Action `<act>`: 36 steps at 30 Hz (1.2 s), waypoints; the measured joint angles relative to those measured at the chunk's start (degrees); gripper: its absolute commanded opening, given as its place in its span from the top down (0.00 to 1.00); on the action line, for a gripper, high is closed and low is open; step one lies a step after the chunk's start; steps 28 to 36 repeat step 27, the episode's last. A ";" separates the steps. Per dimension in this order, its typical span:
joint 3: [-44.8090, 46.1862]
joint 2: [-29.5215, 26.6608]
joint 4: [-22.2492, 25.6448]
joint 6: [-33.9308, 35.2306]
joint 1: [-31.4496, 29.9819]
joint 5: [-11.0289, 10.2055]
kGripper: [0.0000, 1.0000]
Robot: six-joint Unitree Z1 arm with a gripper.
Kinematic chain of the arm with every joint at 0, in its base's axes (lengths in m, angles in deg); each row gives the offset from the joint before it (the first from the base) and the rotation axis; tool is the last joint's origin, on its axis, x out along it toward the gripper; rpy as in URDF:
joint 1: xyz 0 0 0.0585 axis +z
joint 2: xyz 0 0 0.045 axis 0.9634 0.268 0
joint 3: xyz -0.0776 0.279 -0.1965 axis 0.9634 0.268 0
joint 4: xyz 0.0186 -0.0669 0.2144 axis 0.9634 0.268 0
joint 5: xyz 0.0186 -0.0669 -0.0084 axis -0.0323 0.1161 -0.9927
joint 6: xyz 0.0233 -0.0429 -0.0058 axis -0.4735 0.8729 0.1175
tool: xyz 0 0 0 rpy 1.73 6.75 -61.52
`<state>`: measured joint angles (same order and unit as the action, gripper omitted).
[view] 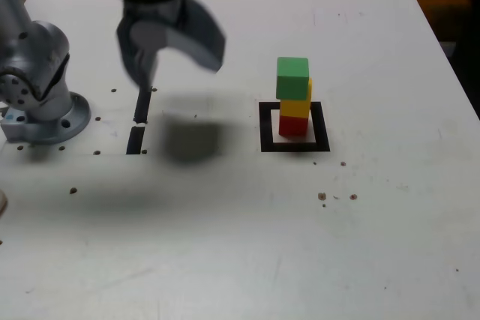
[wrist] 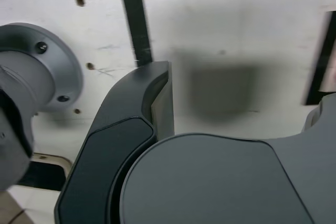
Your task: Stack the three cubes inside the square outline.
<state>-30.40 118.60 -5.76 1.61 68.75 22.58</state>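
Three cubes stand stacked in the exterior view: the red cube (view: 292, 126) at the bottom, the yellow cube (view: 295, 107) on it, and the green cube (view: 292, 78) on top, shifted slightly toward the exterior view's left. The stack stands inside the black tape square outline (view: 267, 130). My gripper (view: 178, 65) hovers well above the table, far to the exterior view's left of the stack, blurred by motion. Its jaws are spread apart and hold nothing. In the wrist view the gripper (wrist: 241, 93) shows only bare table and its own shadow between the fingers; the cubes are out of that view.
Two short black tape strips (view: 138, 121) lie below the gripper; one strip (wrist: 135, 22) shows in the wrist view. The arm's grey base (view: 45, 110) is bolted at the exterior view's left. Small screw holes dot the white table (view: 337, 245).
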 measured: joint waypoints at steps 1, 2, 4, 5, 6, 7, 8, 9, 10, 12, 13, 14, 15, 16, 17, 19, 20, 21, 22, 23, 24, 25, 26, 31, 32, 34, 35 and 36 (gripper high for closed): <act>2.15 0.19 -1.11 -0.65 0.22 0.38 0.00; 3.85 0.41 -1.88 -1.08 0.41 0.55 0.00; 8.36 0.87 -3.42 -1.92 1.01 0.94 0.00; 10.53 0.87 -4.30 -2.46 1.44 1.25 0.00; 12.65 0.87 -5.24 -3.05 1.88 1.59 0.00; 13.61 0.88 -6.03 -3.74 2.26 2.07 0.00; 13.63 0.87 -6.30 -3.99 2.36 2.38 0.00; 13.67 0.87 -6.54 -4.11 2.42 2.61 0.00; 14.28 0.88 -7.70 -4.59 2.72 3.32 0.00; 15.47 0.88 -8.35 -4.64 2.87 3.74 0.00; 15.61 0.88 -8.55 -4.64 2.89 3.76 0.00; 15.62 0.87 -8.78 -4.64 2.89 3.77 0.00; 15.70 0.87 -9.30 -4.64 2.89 3.79 0.00; 15.91 0.87 -10.16 -4.62 2.89 3.81 0.00; 16.41 0.80 -11.07 -4.40 2.89 3.81 0.00; 17.00 0.63 -11.78 -3.90 2.89 3.81 0.00; 17.08 0.61 -11.99 -3.77 2.89 3.80 0.00; 17.08 0.61 -11.95 -3.70 2.89 3.78 0.00; 17.08 0.61 -11.85 -3.66 2.89 3.71 0.00; 17.02 0.61 -11.71 -3.64 2.89 3.64 0.00; 16.96 0.62 -11.61 -3.63 2.89 3.57 0.00; 16.85 0.64 -11.53 -3.63 2.89 3.51 0.00; 16.72 0.72 -11.49 -3.63 2.89 3.48 0.00; 16.54 0.85 -11.42 -3.63 2.89 3.45 0.00; 16.54 0.85 -11.42 -3.63 2.89 3.45 0.00; 16.54 0.85 -11.42 -3.63 2.89 3.45 0.00; 16.54 0.85 -11.42 -3.63 2.89 3.45 0.00; 16.54 0.85 -11.42 -3.63 2.89 3.45 0.00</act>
